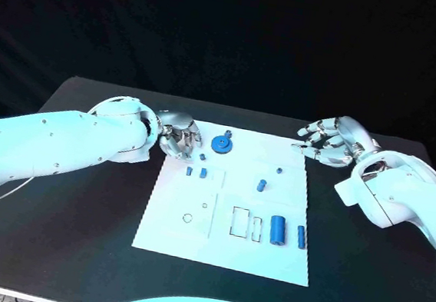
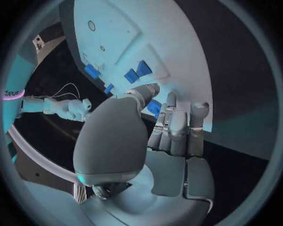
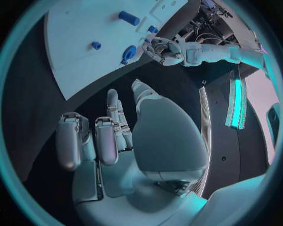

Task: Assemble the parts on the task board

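The white task board [image 1: 167, 228] lies mid-table. A round blue part [image 1: 221, 144] stands near its far edge, small blue pieces [image 1: 202, 172] lie further in, and two larger blue cylinders [image 1: 277, 228] lie near the front right. My left hand [image 1: 179, 135] hovers at the board's far left corner, just left of the round part, holding nothing. In the left wrist view its fingers [image 2: 177, 122] stretch toward the board [image 2: 177, 42], and a blue piece [image 2: 154, 107] shows just past the thumb. My right hand [image 1: 331, 140] hangs off the far right corner, empty, with its fingers [image 3: 106, 136] loosely bent.
Black table [image 1: 57, 250] surrounds the board on all sides. Outlined slots [image 1: 241, 222] and small holes mark the board's near half. The right wrist view shows the board [image 3: 77, 61], its round part [image 3: 129, 52] and my left hand [image 3: 168, 51] beyond.
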You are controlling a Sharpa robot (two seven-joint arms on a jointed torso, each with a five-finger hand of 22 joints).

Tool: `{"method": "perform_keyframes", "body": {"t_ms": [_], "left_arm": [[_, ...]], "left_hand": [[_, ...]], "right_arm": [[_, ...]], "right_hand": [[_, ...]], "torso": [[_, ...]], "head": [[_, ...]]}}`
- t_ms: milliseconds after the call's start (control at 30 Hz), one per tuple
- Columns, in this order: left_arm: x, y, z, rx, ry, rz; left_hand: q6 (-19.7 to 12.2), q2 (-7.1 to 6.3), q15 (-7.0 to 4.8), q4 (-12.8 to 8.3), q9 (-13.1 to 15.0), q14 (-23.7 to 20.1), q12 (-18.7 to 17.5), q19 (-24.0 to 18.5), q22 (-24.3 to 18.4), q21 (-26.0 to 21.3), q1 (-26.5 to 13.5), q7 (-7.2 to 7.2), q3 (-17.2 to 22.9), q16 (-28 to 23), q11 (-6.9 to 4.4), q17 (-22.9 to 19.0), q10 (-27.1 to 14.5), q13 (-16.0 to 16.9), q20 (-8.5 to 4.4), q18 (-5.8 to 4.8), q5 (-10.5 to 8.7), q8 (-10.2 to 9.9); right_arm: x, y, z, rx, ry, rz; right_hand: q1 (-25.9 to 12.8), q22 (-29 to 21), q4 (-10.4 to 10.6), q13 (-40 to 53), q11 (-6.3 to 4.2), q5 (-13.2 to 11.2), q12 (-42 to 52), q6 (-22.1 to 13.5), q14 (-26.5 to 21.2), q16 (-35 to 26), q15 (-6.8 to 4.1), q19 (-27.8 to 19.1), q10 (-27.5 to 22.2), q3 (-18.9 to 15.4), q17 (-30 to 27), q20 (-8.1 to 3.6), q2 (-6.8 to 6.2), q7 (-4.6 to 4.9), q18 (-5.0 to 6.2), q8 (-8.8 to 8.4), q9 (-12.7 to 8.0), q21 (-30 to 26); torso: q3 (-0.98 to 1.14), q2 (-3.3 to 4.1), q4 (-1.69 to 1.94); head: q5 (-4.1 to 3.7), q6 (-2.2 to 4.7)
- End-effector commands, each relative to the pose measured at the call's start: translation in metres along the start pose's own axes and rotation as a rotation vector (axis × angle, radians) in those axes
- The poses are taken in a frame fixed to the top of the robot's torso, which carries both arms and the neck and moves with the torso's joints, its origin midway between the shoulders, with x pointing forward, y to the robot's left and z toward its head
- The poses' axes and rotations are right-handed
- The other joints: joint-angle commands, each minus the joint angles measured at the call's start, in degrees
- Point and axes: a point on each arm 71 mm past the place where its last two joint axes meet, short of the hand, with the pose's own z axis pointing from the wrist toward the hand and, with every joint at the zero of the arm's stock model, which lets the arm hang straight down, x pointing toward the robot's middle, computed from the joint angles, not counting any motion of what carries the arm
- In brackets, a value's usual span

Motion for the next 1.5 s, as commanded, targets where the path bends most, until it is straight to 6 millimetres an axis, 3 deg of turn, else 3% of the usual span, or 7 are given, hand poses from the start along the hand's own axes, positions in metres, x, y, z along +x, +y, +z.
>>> {"method": "perform_keyframes", "body": {"t_ms": [33,133,233,367,433,833,1500], "left_arm": [[-0.006,0.004,-0.004,0.002,-0.044,-0.053],[-0.015,0.011,-0.010,0.019,-0.124,-0.150],[-0.025,0.020,-0.017,0.064,-0.211,-0.357],[-0.031,0.026,-0.027,0.133,-0.257,-0.610],[-0.033,0.027,-0.032,0.168,-0.269,-0.723],[-0.038,0.024,-0.052,0.278,-0.321,-1.027],[-0.039,0.022,-0.061,0.306,-0.341,-1.096]], "left_hand": [[0.39,0.67,-0.02,0.05,-0.03,-0.80,-0.27,-0.47,-0.25,-0.41,0.54,0.64,-0.37,-0.49,0.10,-0.89,-0.63,0.22,0.07,0.02,0.27,0.10],[4.46,1.37,-0.13,-0.17,0.32,-0.74,0.34,-0.54,-0.39,-0.53,1.93,3.50,1.46,-0.53,0.04,-1.37,-0.29,0.91,0.01,0.12,0.26,2.09],[9.24,2.02,0.31,-1.11,1.09,-5.67,1.38,-6.84,-5.75,-5.24,3.20,4.27,3.54,-4.40,0.69,-9.84,0.07,1.70,0.20,1.57,0.18,5.03],[9.78,2.45,0.27,-1.83,1.29,-7.10,2.98,-8.40,-6.96,-6.27,3.34,4.28,3.81,-5.69,0.54,-12.54,0.29,2.63,0.20,1.95,0.08,5.55],[9.35,2.00,0.82,-1.49,1.36,-14.45,2.64,-12.81,-10.03,-9.88,1.97,4.61,3.48,-11.92,1.09,-23.33,-2.10,2.54,0.57,2.47,0.08,5.67],[8.65,1.37,1.03,-0.54,1.82,-16.04,3.10,-13.82,-12.63,-14.10,-0.28,4.42,1.01,-15.49,1.20,-25.34,-2.89,2.26,1.25,2.59,0.11,6.40],[8.56,1.66,1.07,-0.66,1.98,-16.14,3.34,-13.52,-13.30,-15.06,-0.20,4.51,0.55,-16.13,1.25,-25.72,-2.83,2.16,1.24,2.57,-0.02,6.67]], "right_arm": [[0.008,0.003,0.001,-0.055,0.072,-0.154],[0.012,0.005,0.003,-0.087,0.083,-0.246],[0.018,0.008,0.006,-0.131,0.090,-0.363],[0.025,0.010,0.009,-0.160,0.099,-0.480],[0.028,0.011,0.011,-0.167,0.105,-0.527],[0.052,0.012,0.015,-0.170,0.190,-0.671],[0.070,0.008,0.017,-0.145,0.233,-0.697]], "right_hand": [[3.42,10.00,-0.72,-3.06,-0.21,-0.07,-2.60,0.86,2.89,0.09,0.01,2.09,1.23,2.70,4.24,0.00,0.09,0.00,0.97,0.10,-0.19,0.14],[7.62,10.11,-1.63,-8.37,-0.37,-0.04,-6.80,3.05,3.10,0.21,-0.32,2.23,4.11,10.72,4.36,-0.36,-1.04,-0.45,0.93,-0.03,-0.62,0.21],[6.75,10.31,-2.49,-12.75,-0.51,-0.26,-10.62,4.57,3.26,0.33,-0.34,2.38,6.45,16.55,4.52,-0.49,-3.20,-0.68,0.88,-0.52,-0.94,0.40],[5.54,10.30,-3.39,-14.78,-0.54,-1.26,-12.59,5.15,3.30,0.33,-0.30,2.36,7.27,18.47,4.51,-0.53,-3.99,-0.77,0.90,-0.77,-0.97,0.24],[4.23,10.11,-3.81,-16.12,-0.33,-1.91,-14.11,5.34,3.28,0.24,-0.04,2.20,6.85,18.84,4.38,-0.53,-4.33,-0.77,1.00,-0.96,-0.98,-0.28],[2.13,8.82,-6.12,-19.46,-0.09,-2.41,-17.41,6.09,2.59,-1.56,0.23,1.23,5.37,18.16,1.78,-0.49,-4.48,-1.11,1.60,-1.30,-0.97,-3.38],[-0.25,9.07,-7.29,-21.76,0.07,0.57,-18.79,6.77,3.03,-1.37,0.36,1.62,6.47,17.86,1.87,-0.66,-4.23,-0.90,1.45,-1.92,-1.11,-2.93]], "torso": [[0.04,0.01,0.01],[0.08,-0.01,-0.02],[0.10,0.03,-0.06],[0.09,0.06,-0.06],[0.09,0.08,0.04],[-0.07,0.10,0.06],[-0.01,0.06,0.00]], "head": [[-0.08,0.11],[-0.43,0.40],[-0.96,0.67],[-1.43,0.83],[-1.82,0.90],[-2.51,0.87],[-2.39,0.74]]}}
